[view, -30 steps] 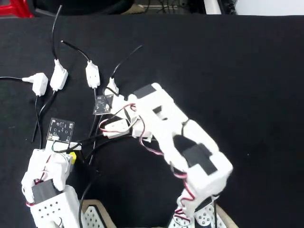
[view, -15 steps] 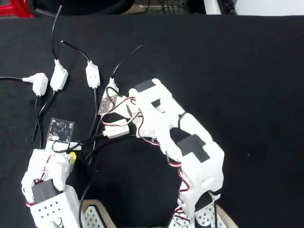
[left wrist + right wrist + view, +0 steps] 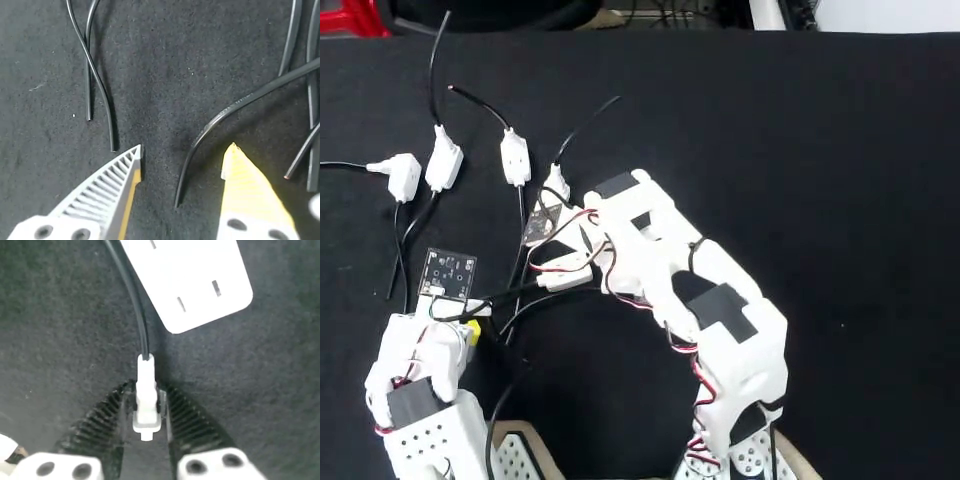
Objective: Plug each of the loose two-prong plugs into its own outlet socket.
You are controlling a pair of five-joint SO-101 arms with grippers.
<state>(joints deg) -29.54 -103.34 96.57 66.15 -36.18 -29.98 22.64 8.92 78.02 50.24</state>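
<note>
- The right gripper [image 3: 146, 389] is closed tight on a small white plug [image 3: 145, 415]. The plug sits straight between the two black fingers [image 3: 107, 415].
- The fingers cover the plug's sides. I cannot make out its prongs.
- A thin black cable [image 3: 131, 300] comes out of the plug's far end. It runs along the edge of a white outlet block [image 3: 190, 275].
- The plug is near the block but not touching it. The block shows thin slots, and the edge of the picture cuts it off.
- From above, the big white right arm [image 3: 680, 290] reaches out to the left over the black table [image 3: 800, 150]. Its own body hides its gripper and the plug there, so I cannot tell which white piece is the block.
- The left gripper [image 3: 182, 162] is open wide and holds nothing. One finger is white [image 3: 117, 172] and one is yellow [image 3: 245, 185].
- Loose black cables [image 3: 235, 105] lie on the cloth near the left gripper. One cable end lies between its fingers. Some cables are cut off by the picture's edge.
- The left arm [image 3: 420, 370] is at the near left. A small black square board [image 3: 450, 272] lies just beyond it.
- Four white pieces [image 3: 443, 163] with black cables lie in a row at the far left. They are too small to tell plugs from sockets.
- Another white piece [image 3: 565, 270] lies beside the right arm, partly under the arm's wires.
</note>
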